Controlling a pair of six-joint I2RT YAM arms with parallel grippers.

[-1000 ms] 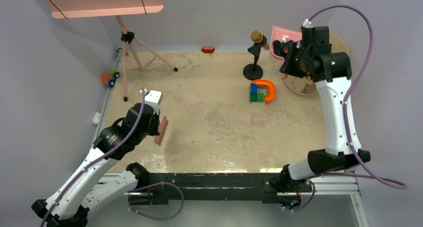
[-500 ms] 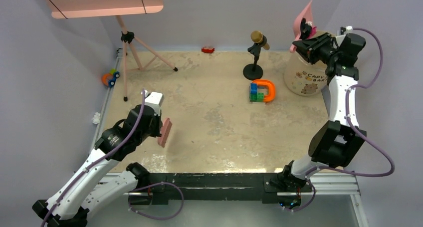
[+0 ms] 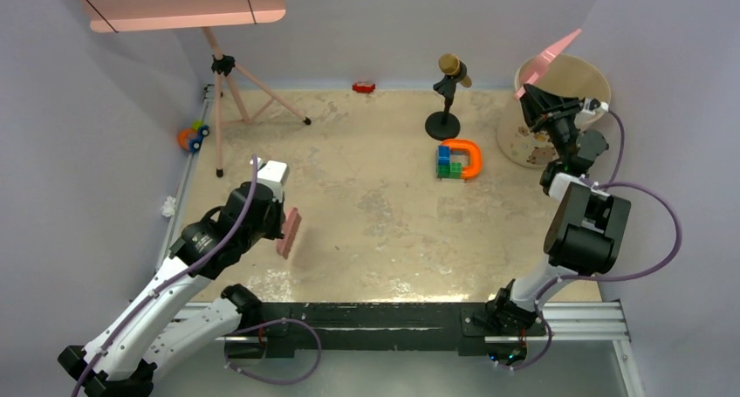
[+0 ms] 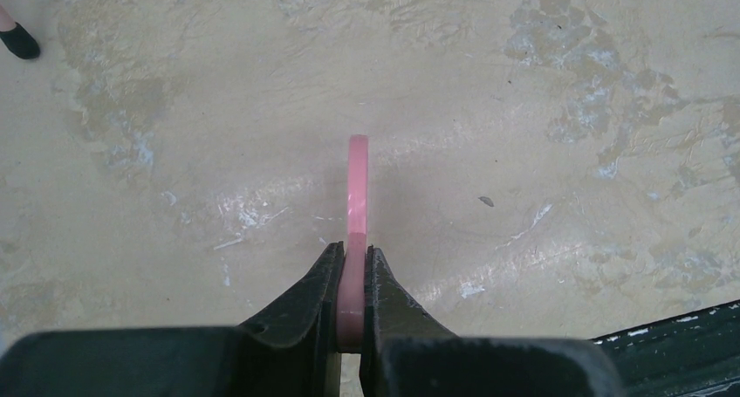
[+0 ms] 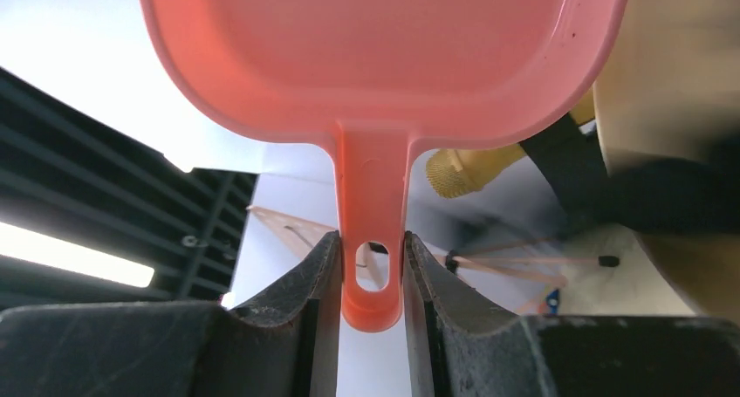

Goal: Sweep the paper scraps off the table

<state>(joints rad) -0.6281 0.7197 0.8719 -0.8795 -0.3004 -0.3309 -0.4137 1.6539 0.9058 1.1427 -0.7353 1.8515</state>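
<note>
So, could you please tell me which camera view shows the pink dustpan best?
The right wrist view: the dustpan fills the upper frame, its handle clamped in the right gripper. The top external view shows it tilted above the bin; the left wrist view misses it.

left pincer (image 4: 351, 256): clamped, low | right pincer (image 5: 369, 247): clamped, raised high

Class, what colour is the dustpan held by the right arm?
Pink dustpan; clearest in the right wrist view.

light: bright, even, overhead | shadows: soft on the table (image 3: 393, 231) | glare: sheen by the brush (image 4: 357, 196) | blur: right wrist background, bin (image 5: 681, 109) soft
</note>
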